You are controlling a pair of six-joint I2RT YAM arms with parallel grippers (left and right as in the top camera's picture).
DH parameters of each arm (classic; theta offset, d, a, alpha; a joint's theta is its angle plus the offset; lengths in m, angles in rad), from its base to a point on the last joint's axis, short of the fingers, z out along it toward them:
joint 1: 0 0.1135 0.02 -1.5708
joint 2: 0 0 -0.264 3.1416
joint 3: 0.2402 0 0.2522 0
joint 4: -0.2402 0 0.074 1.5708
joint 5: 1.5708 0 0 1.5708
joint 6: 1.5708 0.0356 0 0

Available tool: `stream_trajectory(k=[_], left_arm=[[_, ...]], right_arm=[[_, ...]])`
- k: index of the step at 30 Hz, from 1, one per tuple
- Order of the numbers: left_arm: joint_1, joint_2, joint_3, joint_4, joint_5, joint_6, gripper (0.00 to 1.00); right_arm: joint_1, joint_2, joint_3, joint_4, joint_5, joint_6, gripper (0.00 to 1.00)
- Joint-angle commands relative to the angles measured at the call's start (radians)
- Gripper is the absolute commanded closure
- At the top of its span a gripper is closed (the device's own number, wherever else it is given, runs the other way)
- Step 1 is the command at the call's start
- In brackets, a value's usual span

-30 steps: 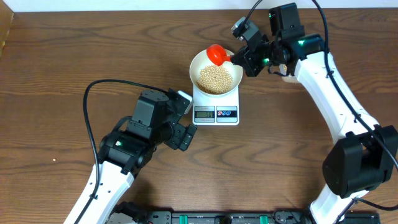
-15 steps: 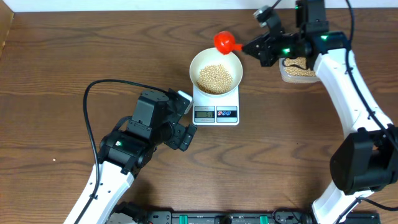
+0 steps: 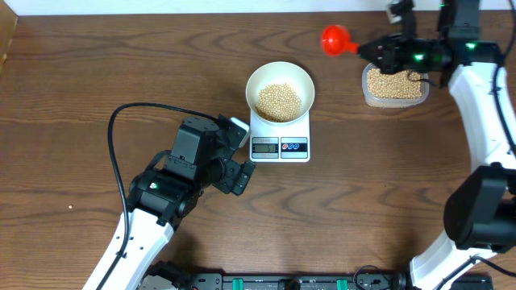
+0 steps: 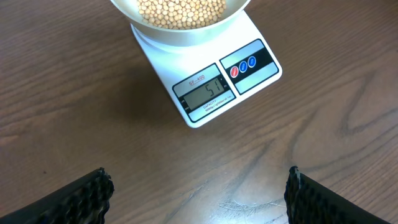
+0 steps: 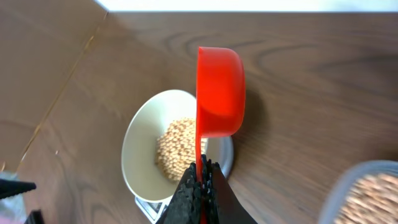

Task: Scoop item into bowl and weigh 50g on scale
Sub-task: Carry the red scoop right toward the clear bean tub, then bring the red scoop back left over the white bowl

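The white bowl [image 3: 280, 91] stands on the scale [image 3: 280, 137] and holds a heap of the item, pale tan beans [image 3: 279, 99]. In the left wrist view the scale [image 4: 224, 81] shows its lit display below the bowl [image 4: 186, 36]. My right gripper [image 3: 372, 50] is shut on the handle of a red scoop [image 3: 333, 38], held in the air to the right of and beyond the bowl. In the right wrist view the scoop [image 5: 219, 93] lies on its side above the bowl [image 5: 140, 155]. My left gripper [image 4: 198, 193] hangs open and empty over the table, to the left of the scale.
A clear plastic tub [image 3: 394, 84] of more beans sits at the back right, under my right arm. A black cable [image 3: 121, 137] loops over the table by the left arm. The table's back edge runs just beyond the scoop.
My right gripper has carried the red scoop from over the bowl's rim to the right and back, towards the tub. The left arm has not moved.
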Motion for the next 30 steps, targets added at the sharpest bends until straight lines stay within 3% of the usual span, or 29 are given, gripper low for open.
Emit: stream_trajectory(k=[1,7,22,30], left_arm=[[-0.003,-0.001,-0.004,-0.001,0.012,-0.005,0.09],[-0.003,-0.001,-0.004,-0.001,0.012,-0.006,0.09],[-0.003,-0.001,-0.004,-0.001,0.012,-0.005,0.09],[-0.003,-0.001,-0.004,-0.001,0.012,-0.006,0.09]], right_arm=[[-0.059,-0.078,0.016,-0.002,-0.019,0.02,0.99],[-0.056,-0.085,0.016,0.0,0.006,0.06,0.99],[0.381,-0.077,0.014,0.006,0.367,-0.058,0.99],[0.438,-0.014,0.013,-0.025,0.421,-0.095,0.99]])
